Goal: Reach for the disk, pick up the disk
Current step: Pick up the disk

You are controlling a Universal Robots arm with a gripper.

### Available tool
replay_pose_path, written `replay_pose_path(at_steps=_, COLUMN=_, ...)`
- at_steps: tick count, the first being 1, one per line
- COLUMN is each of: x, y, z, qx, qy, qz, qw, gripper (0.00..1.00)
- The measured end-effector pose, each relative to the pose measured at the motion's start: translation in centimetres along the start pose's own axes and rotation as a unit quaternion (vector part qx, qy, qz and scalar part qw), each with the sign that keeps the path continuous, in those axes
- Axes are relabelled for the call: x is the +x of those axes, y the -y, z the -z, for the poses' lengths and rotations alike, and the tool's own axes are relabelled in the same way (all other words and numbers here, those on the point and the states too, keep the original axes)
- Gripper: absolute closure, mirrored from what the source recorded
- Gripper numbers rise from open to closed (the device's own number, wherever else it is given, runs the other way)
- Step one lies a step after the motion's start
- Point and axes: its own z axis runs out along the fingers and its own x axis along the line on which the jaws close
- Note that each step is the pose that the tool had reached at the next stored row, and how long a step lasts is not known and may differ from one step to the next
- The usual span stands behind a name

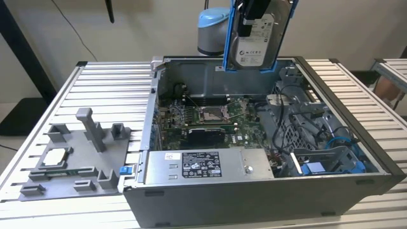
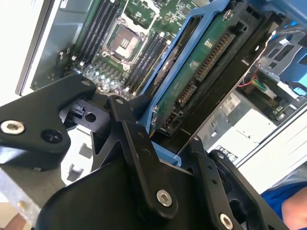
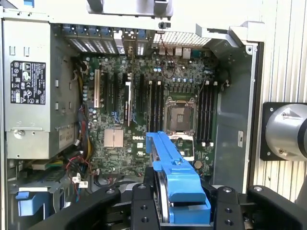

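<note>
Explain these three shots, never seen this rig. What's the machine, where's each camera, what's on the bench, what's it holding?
It is one robot arm working over an open computer case that lies on a slatted metal table.

The exterior view looks at the bench from off the arm. The two wrist views come from cameras riding on the arm, looking down past the black gripper into the case.

In the case you can see the motherboard and a boxed power supply. Beside the case, on the exterior view's left, sits a grey fixture.

The gripper is shut on the disk, a silver hard drive in a blue frame, held upright above the case.
</note>
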Motion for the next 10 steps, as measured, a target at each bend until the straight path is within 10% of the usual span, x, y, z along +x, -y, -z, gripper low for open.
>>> replay_pose_path(at_steps=10, x=2.58, y=0.17, z=0.27, qx=-0.0026, qy=0.0003, qz=0.000, qw=1.0000, gripper=1.00)
